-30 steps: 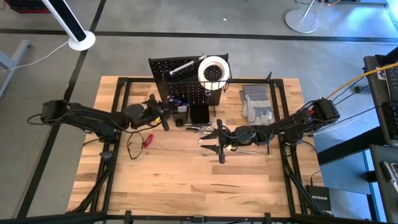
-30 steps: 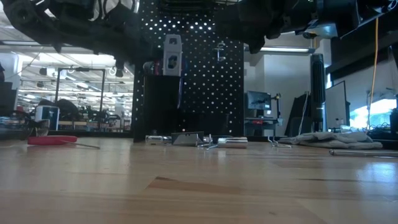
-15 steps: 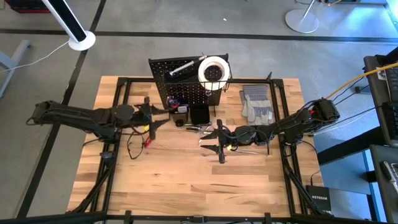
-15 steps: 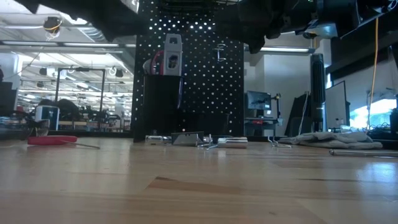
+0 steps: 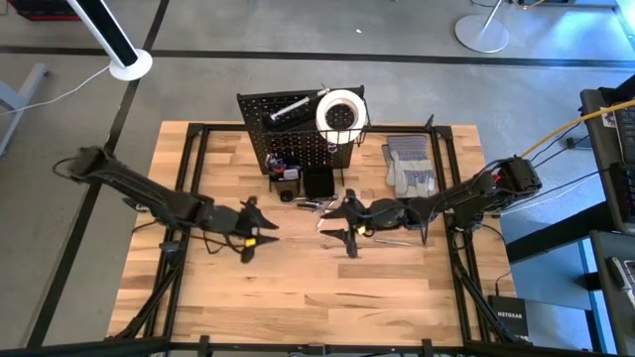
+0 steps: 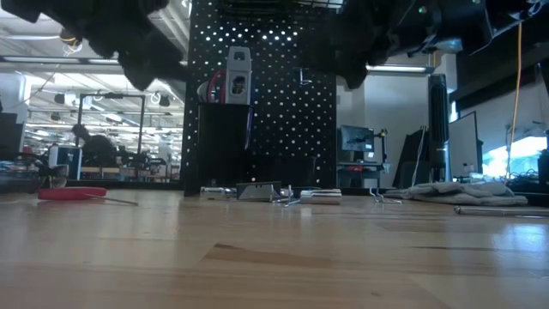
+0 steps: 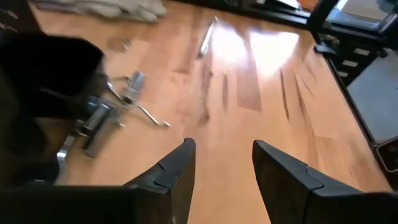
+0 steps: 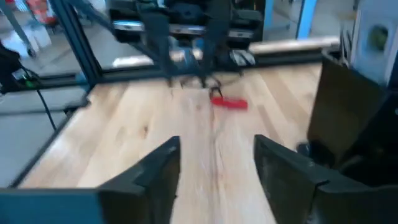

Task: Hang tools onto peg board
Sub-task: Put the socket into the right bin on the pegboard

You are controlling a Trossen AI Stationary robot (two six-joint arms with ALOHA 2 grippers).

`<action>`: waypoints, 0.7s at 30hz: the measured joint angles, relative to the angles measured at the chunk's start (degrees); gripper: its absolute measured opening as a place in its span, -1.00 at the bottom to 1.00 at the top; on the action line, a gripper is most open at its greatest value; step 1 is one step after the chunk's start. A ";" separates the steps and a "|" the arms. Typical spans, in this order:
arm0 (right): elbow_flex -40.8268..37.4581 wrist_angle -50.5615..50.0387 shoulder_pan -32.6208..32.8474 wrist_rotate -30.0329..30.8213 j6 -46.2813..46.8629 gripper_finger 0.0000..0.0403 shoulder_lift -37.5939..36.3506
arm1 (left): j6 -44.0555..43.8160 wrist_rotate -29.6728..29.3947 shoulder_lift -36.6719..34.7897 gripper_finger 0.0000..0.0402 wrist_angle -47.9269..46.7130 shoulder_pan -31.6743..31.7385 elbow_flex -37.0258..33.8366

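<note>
Light wooden planks form the table top [image 5: 298,288], on which the black peg board [image 5: 298,129] is stood upright near the far edge. A white tape roll [image 5: 340,111] is seen at the top right of the peg board, and a silver metal tool [image 5: 289,108] is laid across its top beside the roll. Two small black bins [image 5: 317,182] are fixed at the bottom of the board. In the low view a grey-and-red item [image 6: 233,77], possibly the utility knife, stands in the left bin.

Loose metal tools [image 5: 316,204] are left on the table just in front of the bins; in the left wrist view they are shown as a silver clamp-like piece [image 7: 112,112]. A red-handled tool [image 8: 229,103] is seen lying on the wood in the right wrist view. Grey work gloves [image 5: 409,166] are laid to the right of the board.

The left gripper [image 5: 250,236] is held above the table, left of centre, well apart from the board; its fingers [image 7: 177,165] are spread and nothing is held between them. The right gripper [image 5: 347,226] is positioned near the loose tools, its fingers [image 8: 163,163] likewise parted and empty.
</note>
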 joint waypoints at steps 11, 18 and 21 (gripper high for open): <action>12.61 -40.99 -0.75 -2.51 -2.94 0.43 0.04 | -7.71 -0.22 15.54 -0.27 9.34 -2.90 0.00; 10.43 -46.27 -1.10 -2.23 -3.49 0.43 0.12 | -9.50 -0.46 20.89 -0.27 13.08 -3.40 0.00; 7.22 -42.62 -2.24 -1.20 -4.19 0.43 0.22 | -9.92 -0.84 21.86 -0.27 13.81 -3.40 0.00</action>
